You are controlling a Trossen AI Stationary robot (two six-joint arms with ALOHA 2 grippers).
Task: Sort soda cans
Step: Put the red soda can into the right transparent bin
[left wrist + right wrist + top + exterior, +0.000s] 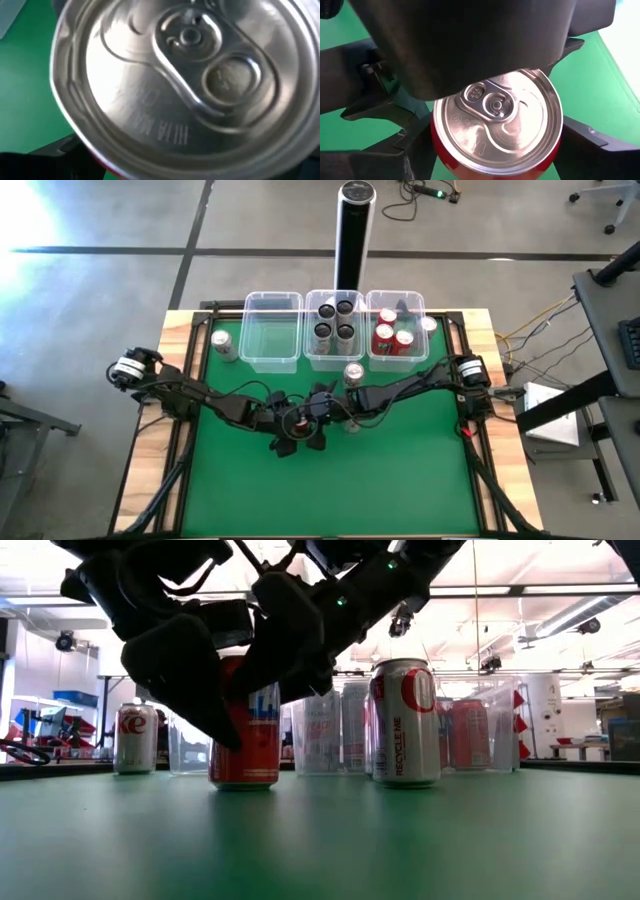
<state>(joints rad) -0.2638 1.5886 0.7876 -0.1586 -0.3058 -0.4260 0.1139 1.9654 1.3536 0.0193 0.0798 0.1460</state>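
Straddling the red can (496,131) at mid-table, both grippers' jaws stand spread around it, neither clenched; judged rigid, smooth, slippery and easily dented, it is best taken by its sidewall, mid-height.

Three clear bins (273,330) line the green mat (330,490), black post (352,230) behind

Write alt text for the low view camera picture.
Dark robot arms reach down around an upright red metal soda can on the green table. A silver-white metal soda can stands right of it, another silver-white can far left, clear plastic bins behind.
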